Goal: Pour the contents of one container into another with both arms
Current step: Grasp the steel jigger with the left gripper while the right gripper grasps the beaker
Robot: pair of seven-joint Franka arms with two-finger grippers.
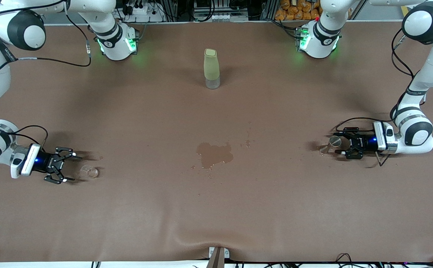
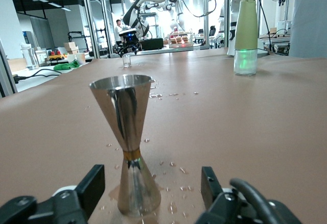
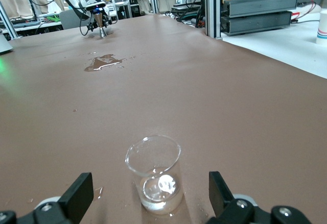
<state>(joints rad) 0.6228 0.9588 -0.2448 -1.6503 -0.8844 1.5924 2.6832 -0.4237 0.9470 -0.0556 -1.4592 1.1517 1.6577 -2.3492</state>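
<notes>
The tiny clear glass cup stands upright on the brown table at the right arm's end, with a little liquid in its bottom. My right gripper is low at the table, open, its fingertips just short of the cup. The silvery hourglass jigger stands upright at the left arm's end. My left gripper is open, with the jigger's base between its fingertips and a gap on both sides.
A tall pale-green bottle stands mid-table near the robots' bases. A dark puddle lies in the middle of the table, with small splashes beside it. Droplets dot the cloth round the jigger.
</notes>
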